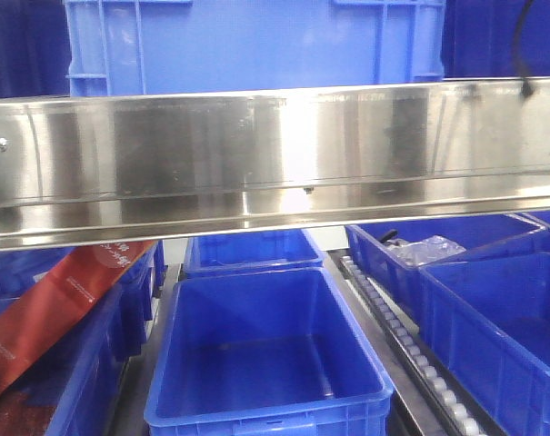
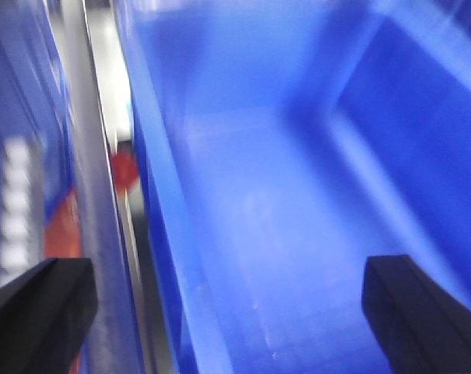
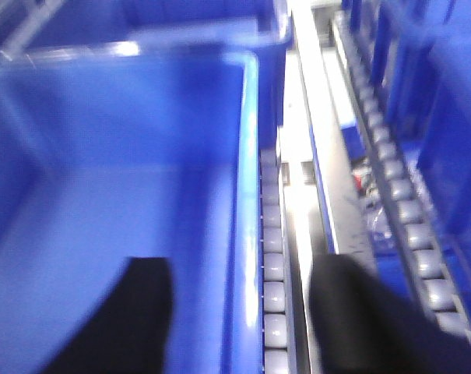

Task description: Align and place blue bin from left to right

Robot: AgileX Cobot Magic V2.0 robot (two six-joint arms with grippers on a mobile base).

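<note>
Both grippers worked one large, bright-blue rectangular plastic bin point(image 1: 270, 350), which sat empty at about 6 o'clock in the front view, in the middle lane between neighbouring blue crates. Right gripper point(image 3: 235, 319) had its two black fingers point(image 3: 138, 312) spread wide, one inside the bin and one outside, straddling the bin's right-hand wall with its thick rim point(image 3: 247, 195); they looked not yet closed on it, probably poised to clamp and steer. Left gripper point(image 2: 227, 312) was likewise wide open, black fingertips point(image 2: 40, 304) at 8 and 4 o'clock of its view, astride the bin's left wall, gripping nothing visible. That mirrored stance suggested a two-sided hold to square the bin before shifting it rightward. Beside the right wall ran a strip of grey conveyor rollers point(image 3: 272, 265), likely why the bin could slide. A broad polished steel shelf beam point(image 1: 275, 154) crossed the front view and hid both arms and the shelf behind; a second blue crate point(image 1: 256, 45) above was cut off at the top. A red packet point(image 1: 56, 309) at 8 o'clock was partly hidden. Both wrist views were motion-blurred, so contact could not be confirmed.
</note>
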